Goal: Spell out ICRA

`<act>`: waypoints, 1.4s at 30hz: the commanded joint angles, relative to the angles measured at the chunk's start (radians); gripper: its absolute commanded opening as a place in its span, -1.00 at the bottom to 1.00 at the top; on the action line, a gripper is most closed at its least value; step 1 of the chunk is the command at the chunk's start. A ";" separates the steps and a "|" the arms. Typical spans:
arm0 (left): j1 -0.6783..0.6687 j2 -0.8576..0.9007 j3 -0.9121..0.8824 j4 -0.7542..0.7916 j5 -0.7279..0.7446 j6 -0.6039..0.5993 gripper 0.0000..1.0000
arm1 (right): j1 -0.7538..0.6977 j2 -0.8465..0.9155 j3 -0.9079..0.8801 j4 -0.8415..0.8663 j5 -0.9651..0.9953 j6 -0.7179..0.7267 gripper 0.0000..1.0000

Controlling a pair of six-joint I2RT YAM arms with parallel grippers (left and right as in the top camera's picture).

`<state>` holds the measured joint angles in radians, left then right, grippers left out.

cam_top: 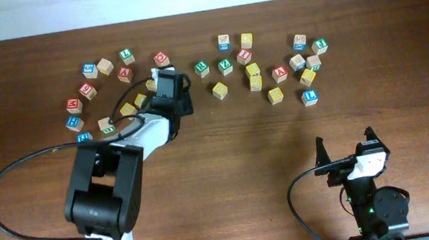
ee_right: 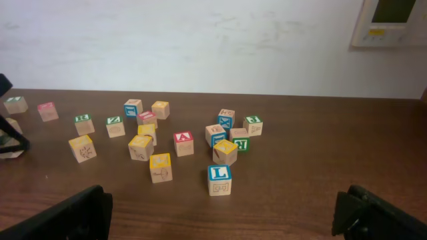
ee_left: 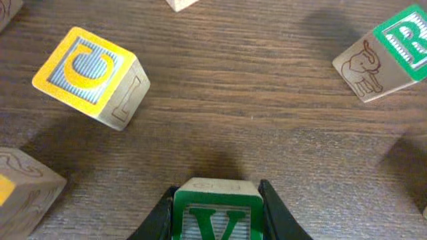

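Observation:
My left gripper (ee_left: 215,200) is nearly closed at a green-bordered V cube (ee_left: 213,220) resting on the table. A yellow-bordered C cube (ee_left: 87,67) lies ahead to its left. A green-bordered R cube (ee_left: 400,40) with an elephant side lies ahead to its right. In the overhead view the left gripper (cam_top: 166,81) is among the left cluster of cubes and hides the V cube. A red A cube (ee_right: 183,138) stands in the right cluster and also shows in the overhead view (cam_top: 279,73). I cannot pick out an I cube. My right gripper (ee_right: 227,217) is open and empty, near the front edge (cam_top: 346,144).
Many look-alike letter cubes are scattered across the far half of the brown table (cam_top: 241,149). A blue L cube (ee_right: 219,175) is the nearest one to the right gripper. A yellow cube (cam_top: 220,90) sits between the two clusters. A white wall runs behind.

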<state>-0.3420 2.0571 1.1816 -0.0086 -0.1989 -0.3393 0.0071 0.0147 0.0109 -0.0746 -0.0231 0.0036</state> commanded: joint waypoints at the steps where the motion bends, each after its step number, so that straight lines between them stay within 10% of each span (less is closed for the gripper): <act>1: -0.002 0.022 -0.002 -0.026 0.000 0.000 -0.27 | -0.007 -0.006 -0.005 -0.005 0.006 0.004 0.97; 3: -0.002 -0.031 -0.002 -0.085 0.000 0.001 0.26 | -0.008 -0.006 -0.005 -0.005 0.006 0.004 0.97; 7: -0.002 -0.184 -0.002 -0.111 0.000 0.025 0.35 | -0.008 -0.006 -0.005 -0.005 0.006 0.004 0.96; 14: -0.002 -0.233 -0.002 -0.090 0.071 0.013 0.15 | -0.008 -0.006 -0.005 -0.005 0.006 0.004 0.97; 16: -0.002 -0.215 -0.002 -0.097 0.071 -0.153 0.41 | -0.007 -0.006 -0.005 -0.005 0.006 0.004 0.97; 22: -0.002 -0.197 -0.002 -0.139 -0.092 -0.520 0.25 | -0.008 -0.006 -0.005 -0.005 0.006 0.004 0.97; 42: -0.042 -0.035 -0.002 -0.106 -0.121 -0.565 0.08 | -0.008 -0.006 -0.005 -0.005 0.006 0.004 0.97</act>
<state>-0.3805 1.9827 1.1797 -0.1158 -0.2966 -0.8841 0.0071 0.0147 0.0109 -0.0746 -0.0227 0.0036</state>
